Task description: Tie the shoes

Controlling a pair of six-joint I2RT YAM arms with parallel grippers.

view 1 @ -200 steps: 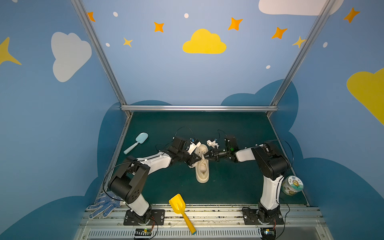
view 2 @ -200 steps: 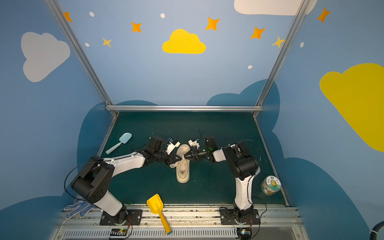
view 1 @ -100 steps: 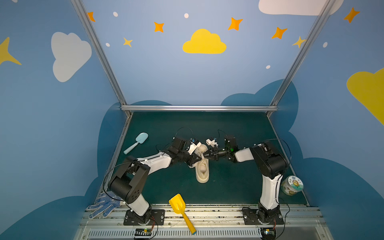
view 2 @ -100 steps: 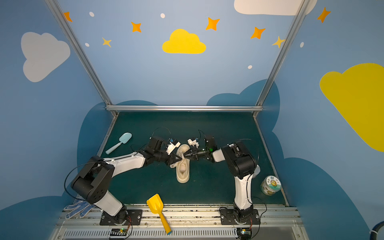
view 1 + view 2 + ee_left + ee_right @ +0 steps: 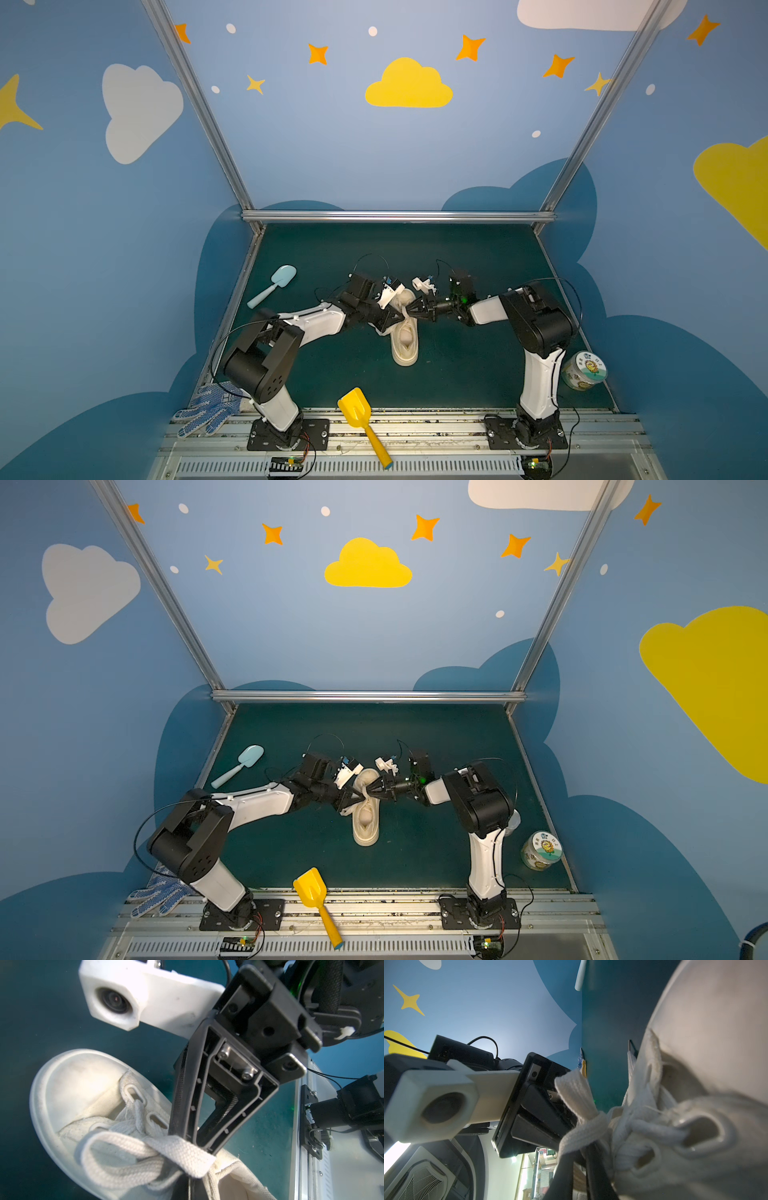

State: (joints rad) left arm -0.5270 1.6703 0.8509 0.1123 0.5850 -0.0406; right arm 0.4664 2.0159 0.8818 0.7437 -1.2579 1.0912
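Nearest, a yellow shovel [image 5: 360, 409] is lying with its blade at the near edge of the mat [image 5: 478, 257] and its handle across the rail [image 5: 436, 424]. To its left a glove [image 5: 208, 409] is lying by the left arm's base. On the right a tin [image 5: 584, 370] is standing just beside the right arm.

Farther in, the shoe [image 5: 405, 347] is sitting upright on its sole near the middle of the mat, between the two arms. Its heel is facing the rail and its toe is facing the back wall.

Both grippers are hanging over its laced part, almost tip to tip.

The left gripper [image 5: 395, 322] is pointing in from the left with its jaws pressed together. Strands of lace [image 5: 145, 1147] are running right up to its tips, but whether one is pinched cannot be told.

The right gripper [image 5: 409, 311] is pointing in from the right. In the left wrist view its fingertips [image 5: 178, 1118] are resting on a lace loop, with a flat band lying across them. Whether they are clamping the band or standing a slit apart cannot be told.

Beyond them, a blue scoop [image 5: 274, 282] is lying on the mat's left side, well apart from the shoe.
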